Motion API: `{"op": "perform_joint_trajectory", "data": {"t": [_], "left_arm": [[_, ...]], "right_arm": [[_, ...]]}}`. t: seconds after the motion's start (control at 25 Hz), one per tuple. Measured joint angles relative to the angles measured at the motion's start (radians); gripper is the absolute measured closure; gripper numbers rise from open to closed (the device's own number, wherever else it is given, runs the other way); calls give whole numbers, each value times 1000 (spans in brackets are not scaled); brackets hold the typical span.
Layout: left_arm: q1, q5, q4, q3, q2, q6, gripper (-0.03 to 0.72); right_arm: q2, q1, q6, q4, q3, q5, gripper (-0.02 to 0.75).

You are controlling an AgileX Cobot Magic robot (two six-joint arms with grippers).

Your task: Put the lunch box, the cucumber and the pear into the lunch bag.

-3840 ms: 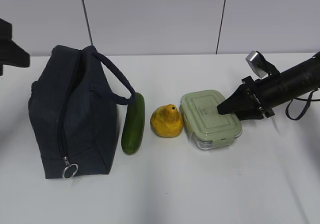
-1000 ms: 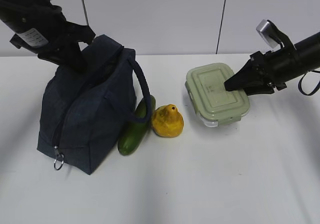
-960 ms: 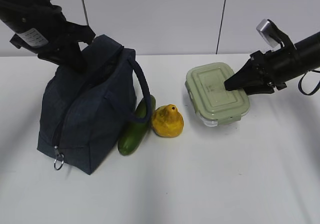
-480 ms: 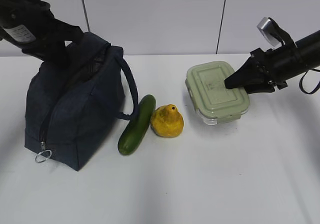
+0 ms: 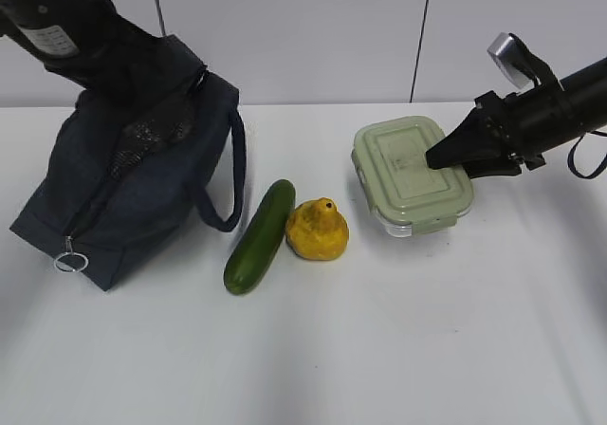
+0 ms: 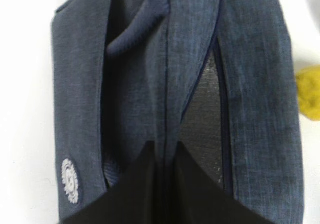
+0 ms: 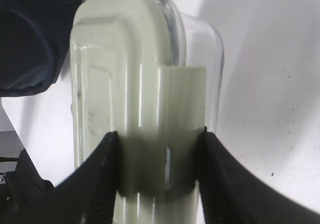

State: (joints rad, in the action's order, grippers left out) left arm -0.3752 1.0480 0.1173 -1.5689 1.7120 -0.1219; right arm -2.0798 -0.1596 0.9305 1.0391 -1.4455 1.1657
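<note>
The navy lunch bag (image 5: 123, 188) stands tilted at the left, its zipper partly open over a silvery lining (image 6: 202, 129), with the ring pull (image 5: 69, 262) at its low front corner. My left gripper (image 6: 164, 151) is shut on the fabric edge beside the opening, at the bag's top (image 5: 128, 74). The dark green cucumber (image 5: 258, 235) and the yellow pear (image 5: 318, 230) lie side by side on the table. My right gripper (image 5: 438, 157) is shut on the green-lidded lunch box (image 5: 410, 174), which hangs tilted just above the table; the jaws (image 7: 160, 139) clamp it across lid and glass (image 7: 145, 94).
White tabletop (image 5: 398, 349) runs to the front, with a panelled white wall (image 5: 313, 27) behind. The bag's loop handle (image 5: 230, 183) hangs toward the cucumber. The pear's edge (image 6: 310, 91) shows at the right of the left wrist view.
My left gripper has pulled the bag's top leftward, tipping it and baring the lining. The cucumber no longer leans on the bag. The right gripper and the lifted lunch box have risen.
</note>
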Motion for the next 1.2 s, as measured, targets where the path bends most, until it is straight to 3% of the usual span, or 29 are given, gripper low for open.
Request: {"op": "perform_joint_trajectory", "data": {"t": [0.28, 0.6, 0.88, 1.2], "left_arm": [[-108, -5, 56, 0, 53, -46, 688], [-115, -20, 52, 0, 65, -67, 688], [-115, -58, -14, 0, 65, -69, 688], [-115, -69, -23, 0, 65, -70, 688]], "right_arm": [[0, 0, -6, 0, 0, 0, 407], [0, 0, -14, 51, 0, -2, 408], [1, 21, -16, 58, 0, -2, 408], [33, 55, -77, 58, -78, 0, 408]]}}
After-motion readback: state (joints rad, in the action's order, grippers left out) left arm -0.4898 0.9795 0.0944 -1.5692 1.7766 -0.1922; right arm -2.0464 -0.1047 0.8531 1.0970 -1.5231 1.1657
